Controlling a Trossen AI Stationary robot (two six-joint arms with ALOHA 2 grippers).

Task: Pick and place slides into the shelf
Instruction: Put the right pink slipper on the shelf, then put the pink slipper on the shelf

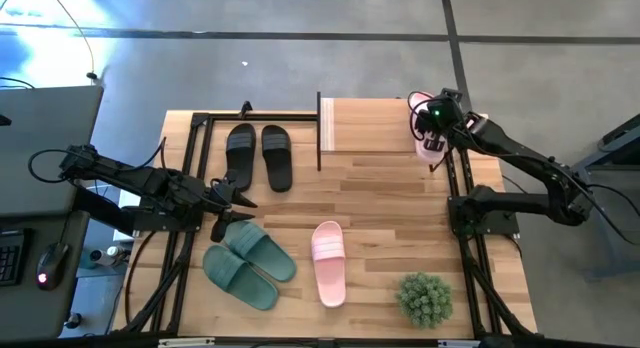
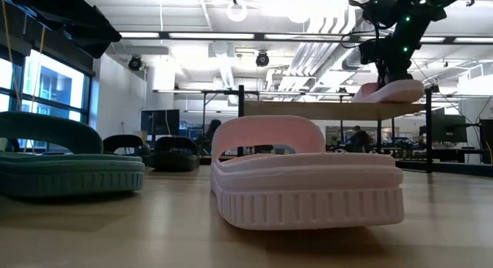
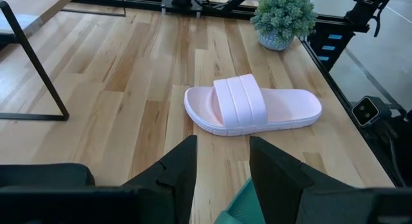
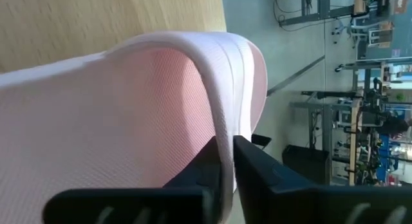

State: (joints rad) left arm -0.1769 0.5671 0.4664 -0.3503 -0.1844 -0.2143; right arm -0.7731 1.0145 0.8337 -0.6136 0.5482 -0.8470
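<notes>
One pale pink slide (image 1: 328, 261) lies flat on the table, near the front in the low view (image 2: 304, 175). Its mate (image 1: 424, 123) is at the right end of the shelf (image 1: 370, 126), in my shut right gripper (image 1: 432, 136). The black pair (image 1: 258, 153) sits left of the shelf. The dark green pair (image 1: 248, 263) lies near the table's left front. My left gripper (image 1: 232, 200) hovers open between the black and green pairs, touching nothing. In the left wrist view its fingers (image 3: 180, 166) point toward the pink slide (image 3: 251, 108). My right gripper (image 4: 228, 147) pinches the wide strap of the pale pink slide at its edge (image 4: 225, 114), one finger (image 4: 206, 166) under the strap and one (image 4: 264, 172) outside. It comes from above (image 2: 389, 68). The slide (image 2: 389, 91) is tilted over the shelf's top board; whether it touches the board I cannot tell.
A round green spiky plant (image 1: 425, 298) stands at the table's right near corner. A black frame (image 1: 200, 138) runs along the table's left and far sides. Bare wood lies between the shelf and the pink slide on the table.
</notes>
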